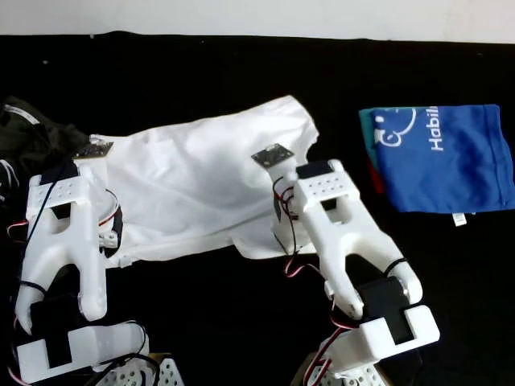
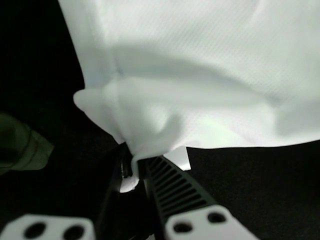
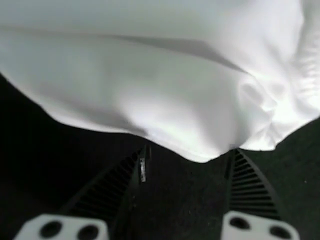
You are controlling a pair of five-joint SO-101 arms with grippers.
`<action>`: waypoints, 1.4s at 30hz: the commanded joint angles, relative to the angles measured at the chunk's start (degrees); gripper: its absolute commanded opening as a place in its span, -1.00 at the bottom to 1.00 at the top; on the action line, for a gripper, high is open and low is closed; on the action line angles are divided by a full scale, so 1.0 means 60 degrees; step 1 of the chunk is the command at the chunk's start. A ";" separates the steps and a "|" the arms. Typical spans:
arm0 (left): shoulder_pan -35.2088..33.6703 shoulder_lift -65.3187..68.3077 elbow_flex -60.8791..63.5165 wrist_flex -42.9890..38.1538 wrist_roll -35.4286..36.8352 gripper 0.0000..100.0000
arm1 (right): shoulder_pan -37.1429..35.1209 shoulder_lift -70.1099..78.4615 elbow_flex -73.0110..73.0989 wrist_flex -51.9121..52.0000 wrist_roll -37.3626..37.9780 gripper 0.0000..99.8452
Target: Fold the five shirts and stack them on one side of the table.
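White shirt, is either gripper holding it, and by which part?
The left gripper is shut on a bunched corner of the white fabric shirt; the right gripper is open at its edge, holding nothing.

Black table (image 1: pixel 233 314) carries a rumpled white shirt (image 1: pixel 201 189), a blue-topped folded stack (image 1: pixel 442 161) and a dark crumpled garment (image 1: pixel 28 133)

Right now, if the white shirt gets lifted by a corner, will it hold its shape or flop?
Probably flop: the white shirt lies in soft wrinkles and bunches up at its pinched corner. It looks thin, so it is likely light.
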 commanded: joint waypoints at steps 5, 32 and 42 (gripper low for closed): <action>0.0139 0.0007 -0.0286 -0.0044 0.0044 -0.98 | 0.0696 0.0857 0.0110 -0.1062 0.0044 -0.51; 0.0183 0.0007 -0.0330 -0.0073 0.0044 -0.98 | 0.0799 -0.2703 0.0227 0.2777 0.1861 -0.99; 0.0183 0.0007 -0.0330 -0.0088 0.0044 -0.98 | 0.0476 -0.2615 0.0227 0.3846 0.2886 -0.91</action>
